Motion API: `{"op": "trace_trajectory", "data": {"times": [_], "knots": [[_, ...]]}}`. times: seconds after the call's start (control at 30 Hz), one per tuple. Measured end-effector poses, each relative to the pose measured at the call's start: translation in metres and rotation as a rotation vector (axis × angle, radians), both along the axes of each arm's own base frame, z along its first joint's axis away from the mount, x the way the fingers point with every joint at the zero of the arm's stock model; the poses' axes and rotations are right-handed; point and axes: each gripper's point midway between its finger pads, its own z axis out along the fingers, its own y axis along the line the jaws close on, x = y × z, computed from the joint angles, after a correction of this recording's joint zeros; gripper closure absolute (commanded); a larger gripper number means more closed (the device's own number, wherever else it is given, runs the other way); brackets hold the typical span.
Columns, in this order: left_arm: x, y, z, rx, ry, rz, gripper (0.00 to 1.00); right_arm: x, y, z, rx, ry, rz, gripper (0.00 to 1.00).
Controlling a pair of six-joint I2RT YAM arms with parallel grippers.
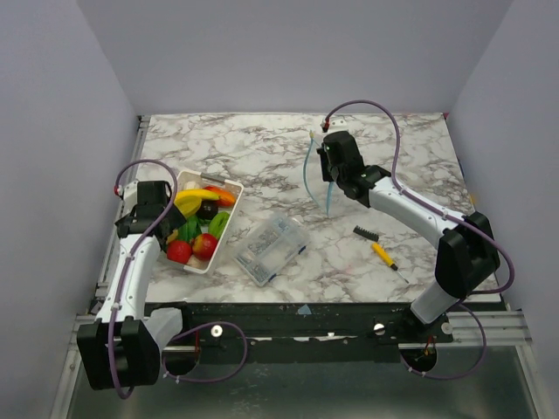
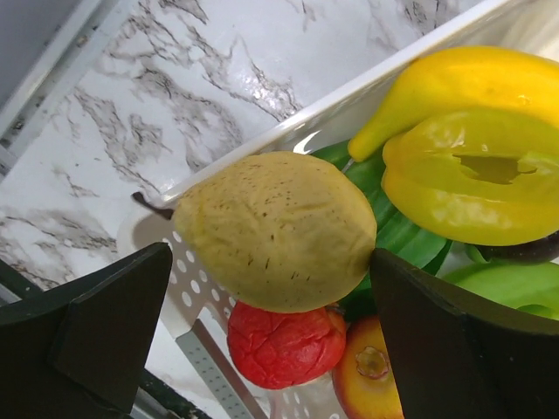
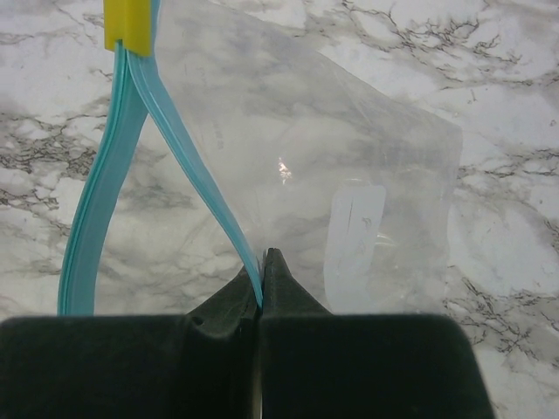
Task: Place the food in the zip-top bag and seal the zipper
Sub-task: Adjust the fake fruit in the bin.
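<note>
Pinched together in the right wrist view, the right tool [image 3: 262,266] was clamped on one lip of the zipper [image 3: 199,170], its black fingers [image 3: 218,310] meeting on the light blue strip. The other lip bowed away to the left, so the mouth stood parted. Both lips ran up to a small yellow slider [image 3: 128,26]. The zip-top bag [image 3: 349,175] hung clear and empty below the strip, with marble showing through it. From above, the bag was held at the far middle of the bench [image 1: 262,148], well apart from the food.

The left tool [image 2: 271,253] was open around a tan speckled fruit [image 2: 271,223], one finger on each side of it, over the left rim of the white tray [image 2: 288,131]. Beneath and beside that fruit lay a red piece [image 2: 284,345], a yellow banana [image 2: 472,78], a cut yellow piece [image 2: 472,175] and green leaves [image 2: 397,231].

In the top view the tray sat at the left of the bench, also holding two red apples [image 1: 179,251] and a green piece [image 1: 218,223]. A clear rigid box [image 1: 272,247] lay just to the tray's right. A yellow-handled screwdriver [image 1: 381,253] rested farther right, near the right arm.
</note>
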Motion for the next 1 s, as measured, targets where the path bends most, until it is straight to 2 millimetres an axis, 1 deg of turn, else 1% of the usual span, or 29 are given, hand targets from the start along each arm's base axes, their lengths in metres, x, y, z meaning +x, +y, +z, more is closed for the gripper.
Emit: {"op": "trace_trajectory", "data": {"times": [0.17,0.27,0.33,0.43,0.5,0.6,0.63,0.7,0.77,0.83,0.9,1.0], "knots": [[0.003,-0.009,-0.023,-0.077,0.001,-0.004,0.01,0.000,0.002,0.000,0.005,0.003,0.008,0.99],[0.007,-0.015,-0.029,-0.112,-0.006,-0.017,0.01,-0.001,0.002,0.000,0.007,0.004,0.012,0.99],[0.010,-0.017,-0.030,-0.128,-0.021,-0.019,0.04,-0.001,0.003,0.000,0.008,0.006,0.015,0.99],[0.012,-0.018,-0.030,-0.138,-0.033,-0.011,0.16,-0.001,0.003,-0.001,0.010,0.007,0.018,0.99],[0.013,-0.018,-0.031,-0.143,-0.041,-0.001,0.20,-0.001,0.004,-0.001,0.010,0.007,0.019,0.99],[0.011,-0.018,-0.032,-0.147,-0.047,0.006,0.20,-0.001,0.004,-0.001,0.010,0.008,0.019,1.00],[0.010,-0.018,-0.033,-0.149,-0.051,0.007,0.18,-0.001,0.004,-0.001,0.011,0.008,0.020,0.99],[0.010,-0.018,-0.032,-0.152,-0.057,0.011,0.18,-0.001,0.004,-0.001,0.011,0.009,0.021,1.00],[0.010,-0.021,-0.032,-0.165,-0.063,0.008,0.28,-0.002,0.005,-0.001,0.013,0.010,0.026,0.99],[0.012,-0.025,-0.032,-0.183,-0.066,-0.007,0.40,-0.002,0.005,-0.001,0.015,0.011,0.028,0.99],[0.013,-0.030,-0.033,-0.207,-0.068,-0.034,0.43,-0.002,0.006,-0.001,0.016,0.011,0.029,0.99],[0.014,-0.038,-0.031,-0.237,-0.075,-0.071,0.45,-0.002,0.006,-0.001,0.015,0.013,0.030,0.99]]}}
